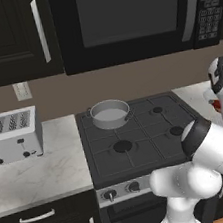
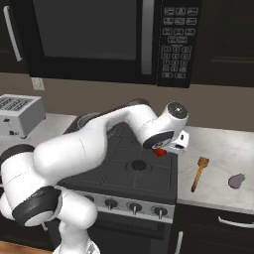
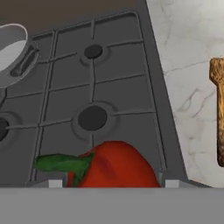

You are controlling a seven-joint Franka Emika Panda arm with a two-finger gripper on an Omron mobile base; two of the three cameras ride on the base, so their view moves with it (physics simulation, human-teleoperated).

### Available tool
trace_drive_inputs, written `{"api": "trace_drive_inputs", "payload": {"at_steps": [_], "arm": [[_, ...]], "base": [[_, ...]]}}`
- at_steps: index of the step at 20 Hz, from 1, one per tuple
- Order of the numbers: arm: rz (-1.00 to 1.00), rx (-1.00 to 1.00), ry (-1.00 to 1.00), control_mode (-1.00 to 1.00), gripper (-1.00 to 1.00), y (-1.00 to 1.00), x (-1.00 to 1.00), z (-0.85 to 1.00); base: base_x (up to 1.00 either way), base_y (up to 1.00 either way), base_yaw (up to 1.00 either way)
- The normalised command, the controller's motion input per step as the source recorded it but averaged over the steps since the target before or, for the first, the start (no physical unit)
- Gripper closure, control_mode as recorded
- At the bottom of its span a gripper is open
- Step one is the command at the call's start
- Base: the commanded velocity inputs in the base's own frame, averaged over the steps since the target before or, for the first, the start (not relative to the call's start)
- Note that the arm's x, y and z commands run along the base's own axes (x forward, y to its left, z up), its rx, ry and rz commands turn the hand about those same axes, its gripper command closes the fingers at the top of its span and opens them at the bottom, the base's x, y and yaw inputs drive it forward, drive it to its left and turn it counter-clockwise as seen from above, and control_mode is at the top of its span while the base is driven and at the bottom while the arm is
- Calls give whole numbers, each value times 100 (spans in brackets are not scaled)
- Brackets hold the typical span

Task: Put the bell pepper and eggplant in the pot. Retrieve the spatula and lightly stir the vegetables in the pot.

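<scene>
- Gripper [image 2: 159,152] is hanging over the right front part of the stove [image 1: 138,140], carried by the white arm [image 2: 89,144] bent across the cooktop.
- Bell pepper [image 3: 111,166] is sitting between the two finger tips in the hand view — jaws are standing wide and clamping it, red body with green stem pointing to the picture's left.
- In the right base view the pepper is showing as a small red blob just under the hand, raised above the burners, not touching the grate.
- In the left base view a bit of red is peeking out beside the arm's wrist at the right edge.
- Pot [image 1: 109,114] is resting on the back left burner, upright, pale inside, nothing visible in it — well apart from the pepper.
- Spatula [image 2: 199,173] is lying flat on the counter [image 2: 223,154] just right of the stove, blade end toward the wall.
- Eggplant [image 2: 237,180] is lying on the same counter, further right, apart from the spatula.
- Toaster [image 1: 12,136] is sitting on the left counter.
</scene>
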Motion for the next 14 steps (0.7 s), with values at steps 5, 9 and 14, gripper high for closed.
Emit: {"api": "trace_drive_inputs", "payload": {"at_steps": [5,9,14], "arm": [[10,-12,29,-100,100,77,3,16],[3,0,8,-100,100,76,2,-21],[8,0,-2,-100,100,100,-1,-1]], "base": [[0,0,0],[0,0,0],[0,0,0]]}}
